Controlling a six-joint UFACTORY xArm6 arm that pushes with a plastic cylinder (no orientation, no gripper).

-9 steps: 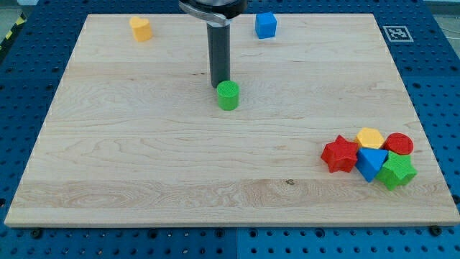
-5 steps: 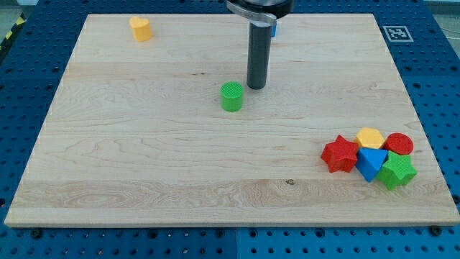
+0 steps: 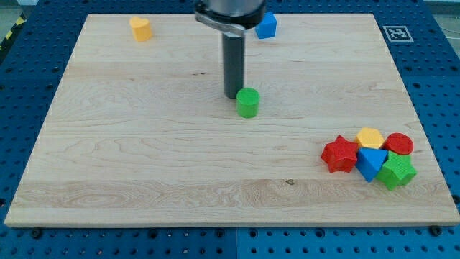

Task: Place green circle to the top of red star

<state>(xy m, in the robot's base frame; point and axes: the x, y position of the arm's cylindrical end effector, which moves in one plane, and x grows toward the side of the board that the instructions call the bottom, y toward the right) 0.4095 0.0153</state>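
On the wooden board (image 3: 144,158), my tip (image 3: 233,96) stands just beside the green circle (image 3: 248,103), at its upper left; we cannot tell whether they touch. The red star (image 3: 339,155) lies well off toward the view's lower right, leading a cluster with a yellow block (image 3: 370,137), red cylinder (image 3: 399,143), blue block (image 3: 369,162) and green star (image 3: 397,171). Behind the rod at the view's top sit a blue cube (image 3: 267,25) and, further left, a yellow-orange block (image 3: 141,29).

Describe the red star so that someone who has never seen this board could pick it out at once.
Start at the wooden board's corner at the view's bottom right, where five blocks huddle together. The red star is the one at the cluster's left end, touching the blue triangle. The only other red piece, a red circle, is round and sits on the cluster's far right.
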